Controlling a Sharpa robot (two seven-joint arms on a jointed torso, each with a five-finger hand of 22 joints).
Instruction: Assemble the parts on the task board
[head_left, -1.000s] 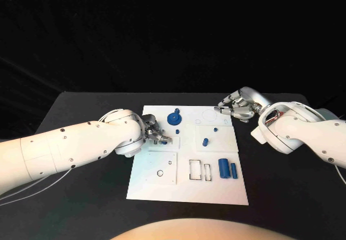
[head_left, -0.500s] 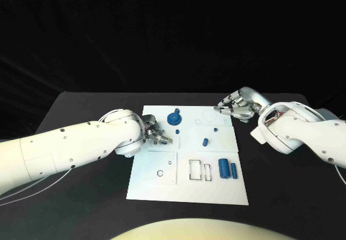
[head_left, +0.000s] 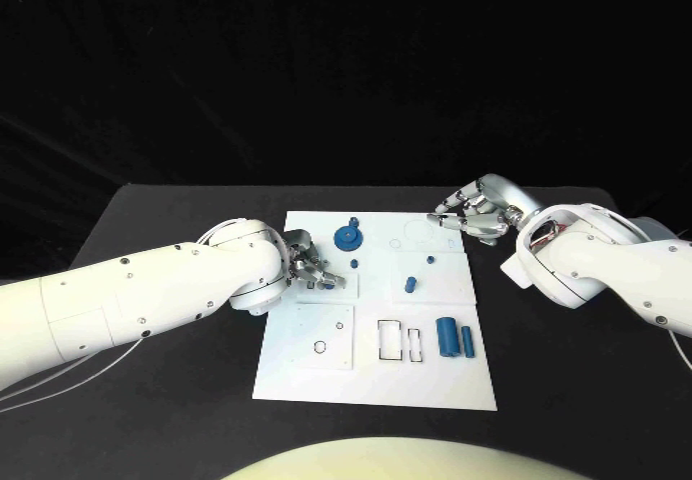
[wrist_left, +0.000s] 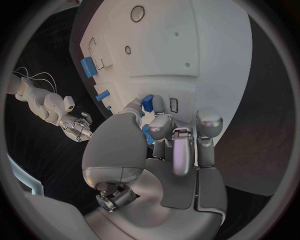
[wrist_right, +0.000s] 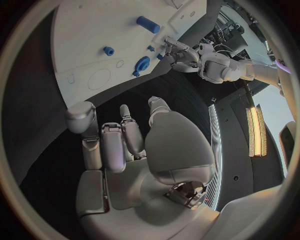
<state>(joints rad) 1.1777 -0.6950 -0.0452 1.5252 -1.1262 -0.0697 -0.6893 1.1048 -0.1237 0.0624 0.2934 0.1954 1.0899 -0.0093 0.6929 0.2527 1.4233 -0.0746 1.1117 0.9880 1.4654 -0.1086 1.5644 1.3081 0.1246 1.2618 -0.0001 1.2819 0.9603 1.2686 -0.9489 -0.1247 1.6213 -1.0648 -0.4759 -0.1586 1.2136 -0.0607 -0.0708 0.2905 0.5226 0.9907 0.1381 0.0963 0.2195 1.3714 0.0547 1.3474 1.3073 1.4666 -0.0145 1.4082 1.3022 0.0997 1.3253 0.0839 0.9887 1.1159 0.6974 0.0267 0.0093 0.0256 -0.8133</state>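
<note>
The white task board (head_left: 378, 375) lies in the middle of the black table. My left hand (head_left: 309, 266) is over the board's left edge and pinches a small blue part (wrist_left: 148, 102) at its fingertips, low over the board beside a small rectangular slot (wrist_left: 174, 105). My right hand (head_left: 475, 216) hovers at the board's far right corner with its fingers curled in and nothing in them. On the board sit a blue round part (head_left: 348, 238), a small blue part (head_left: 410, 283) and two blue cylinders (head_left: 449, 335) near the right edge.
Empty rectangular slots (head_left: 391, 340) and a ring-shaped recess (head_left: 319, 347) mark the board's near half. A circular outline (head_left: 420, 230) lies near the right hand. Bare black table surrounds the board on all sides.
</note>
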